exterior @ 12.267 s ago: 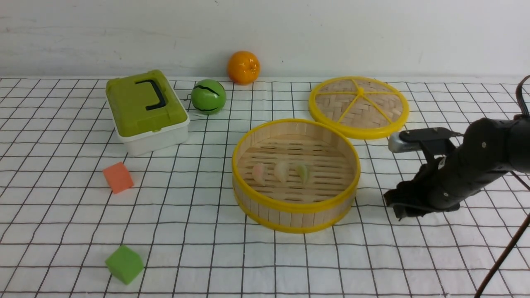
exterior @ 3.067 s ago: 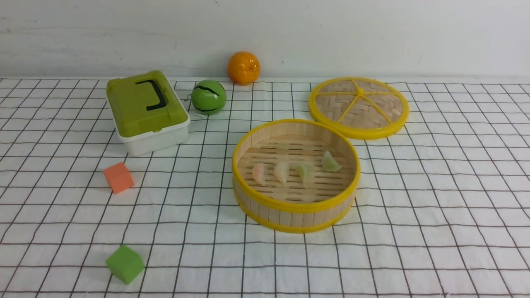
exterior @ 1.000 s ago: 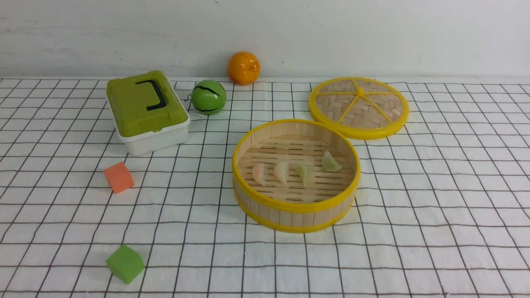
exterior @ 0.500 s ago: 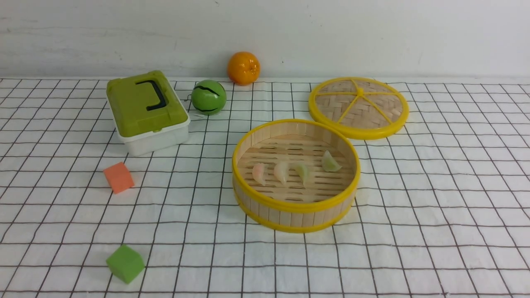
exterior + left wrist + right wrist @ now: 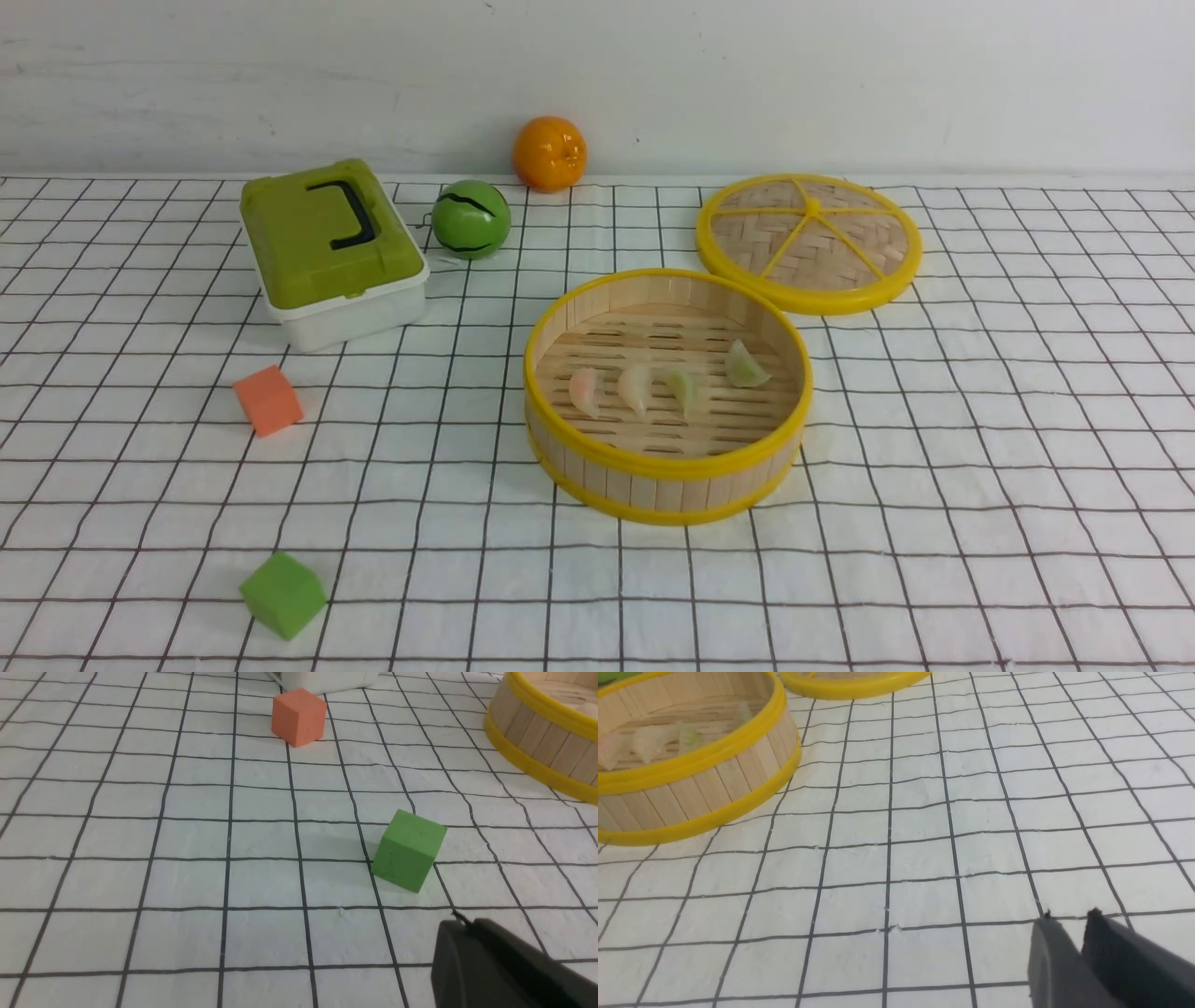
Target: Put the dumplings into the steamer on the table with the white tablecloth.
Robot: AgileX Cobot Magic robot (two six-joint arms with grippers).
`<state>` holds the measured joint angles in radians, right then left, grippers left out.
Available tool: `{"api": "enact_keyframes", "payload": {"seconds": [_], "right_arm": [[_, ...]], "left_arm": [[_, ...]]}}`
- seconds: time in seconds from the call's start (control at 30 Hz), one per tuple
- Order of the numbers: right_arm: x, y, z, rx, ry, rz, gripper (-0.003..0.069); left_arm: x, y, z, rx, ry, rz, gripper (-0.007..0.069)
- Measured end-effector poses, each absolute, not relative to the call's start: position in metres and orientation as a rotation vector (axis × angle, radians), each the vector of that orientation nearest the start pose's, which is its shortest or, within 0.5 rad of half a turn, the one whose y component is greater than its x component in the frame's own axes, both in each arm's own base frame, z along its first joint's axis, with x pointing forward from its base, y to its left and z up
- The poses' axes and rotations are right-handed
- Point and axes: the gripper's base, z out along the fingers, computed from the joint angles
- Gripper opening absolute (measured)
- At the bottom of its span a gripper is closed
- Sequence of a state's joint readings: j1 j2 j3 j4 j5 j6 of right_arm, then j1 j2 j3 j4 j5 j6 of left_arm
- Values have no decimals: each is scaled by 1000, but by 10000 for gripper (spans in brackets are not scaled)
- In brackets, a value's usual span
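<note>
The steamer (image 5: 667, 467) stands right of centre on the white tablecloth (image 5: 934, 523) that covers the table. Several dumplings lie on its slatted floor: a pinkish one (image 5: 585, 390), a whitish one (image 5: 637, 385) and two pale green ones (image 5: 684, 387) (image 5: 745, 366). Neither arm shows in the front view. In the left wrist view my left gripper (image 5: 462, 924) is shut and empty, low over the cloth near a green cube (image 5: 409, 856). My right gripper (image 5: 1070, 917) has a narrow gap between its fingertips with nothing in it, and hangs over bare cloth well apart from the steamer (image 5: 691, 788).
The woven yellow-rimmed lid (image 5: 808, 241) lies flat behind the steamer. A green-lidded box (image 5: 329, 247), a green ball (image 5: 470, 218) and an orange (image 5: 549, 152) stand at the back left. An orange cube (image 5: 268, 399) and the green cube (image 5: 281, 595) sit at the front left.
Nothing has moved in the front view over the last second. Much earlier the right arm stood beside the steamer with three dumplings inside; a pale green one has joined them and the arm has withdrawn.
</note>
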<state>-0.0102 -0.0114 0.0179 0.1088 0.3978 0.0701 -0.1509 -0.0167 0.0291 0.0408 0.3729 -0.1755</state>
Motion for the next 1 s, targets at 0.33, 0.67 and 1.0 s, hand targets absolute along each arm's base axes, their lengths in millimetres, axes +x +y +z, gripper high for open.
{"api": "enact_keyframes", "payload": {"seconds": [0.33,0.67,1.0], "right_arm": [[52,3,172,142,1883,149,118],[52,3,172,142,1883,149,133],[52,3,172,140,1883,147,146]], "left_arm": [[52,-7,171,2,1873,-185,3],[52,-7,171,2,1873,-185,4],[52,-7,171,2,1873,-185,12]]}}
